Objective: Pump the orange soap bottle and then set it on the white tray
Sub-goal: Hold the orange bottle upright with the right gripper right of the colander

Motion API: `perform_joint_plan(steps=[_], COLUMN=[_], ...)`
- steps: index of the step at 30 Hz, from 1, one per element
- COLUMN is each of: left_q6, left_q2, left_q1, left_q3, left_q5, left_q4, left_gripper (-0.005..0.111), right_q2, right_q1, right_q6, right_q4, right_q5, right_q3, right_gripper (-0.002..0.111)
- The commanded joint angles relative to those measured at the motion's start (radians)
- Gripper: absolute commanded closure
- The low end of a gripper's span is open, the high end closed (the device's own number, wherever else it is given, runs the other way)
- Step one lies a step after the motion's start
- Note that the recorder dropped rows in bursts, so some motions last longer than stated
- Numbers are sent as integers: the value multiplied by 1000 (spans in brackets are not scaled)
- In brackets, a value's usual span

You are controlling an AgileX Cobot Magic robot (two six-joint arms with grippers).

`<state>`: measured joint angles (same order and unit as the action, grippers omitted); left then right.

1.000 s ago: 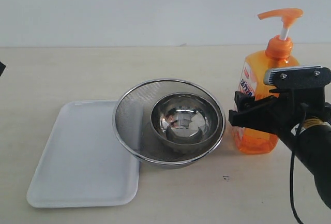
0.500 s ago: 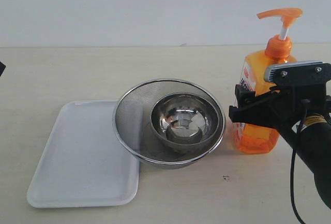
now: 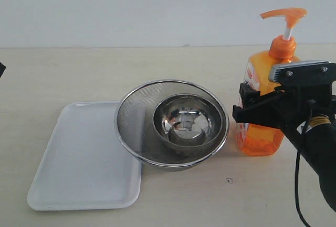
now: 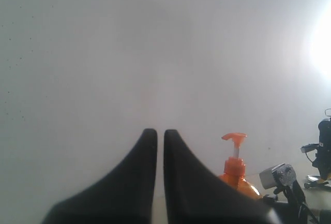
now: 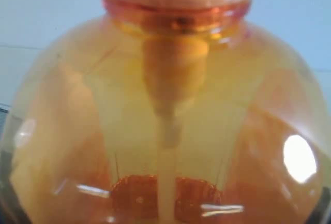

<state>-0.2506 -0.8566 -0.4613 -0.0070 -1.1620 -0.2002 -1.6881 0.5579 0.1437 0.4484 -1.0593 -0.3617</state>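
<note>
exterior view: right gripper straddles the orange soap bottle, clamped or not i cannot tell; best close squarely, keeping it upright.

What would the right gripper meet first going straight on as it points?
The right gripper would meet the orange soap bottle, which fills its wrist view and stands between the jaws; contact unclear.

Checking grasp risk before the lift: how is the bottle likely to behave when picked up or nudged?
The bottle stands tall on a small base, so a high nudge could tip it. It looks largely full, so probably heavy for its size. Its glossy, rounded plastic may slip in a light grip.
</note>
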Motion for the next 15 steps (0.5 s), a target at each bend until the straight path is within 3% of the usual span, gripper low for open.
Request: perform_joint_plan(steps=[1, 5, 15], left_q6=[-12, -12, -12], left_q2=[2, 2, 2], left_q1=[3, 3, 3], left_q3=[7, 7, 7], left_q5=[-11, -11, -11], left_q4=[-5, -5, -3], left_gripper=[102, 102, 102], right_q2=[0, 0, 0], right_q1=[0, 0, 0], right_q6=[0, 29, 38], right_q4=[0, 9, 14], right_q5=[-8, -6, -36], right_q3=[-2, -2, -2], right_gripper=[72, 106, 108])
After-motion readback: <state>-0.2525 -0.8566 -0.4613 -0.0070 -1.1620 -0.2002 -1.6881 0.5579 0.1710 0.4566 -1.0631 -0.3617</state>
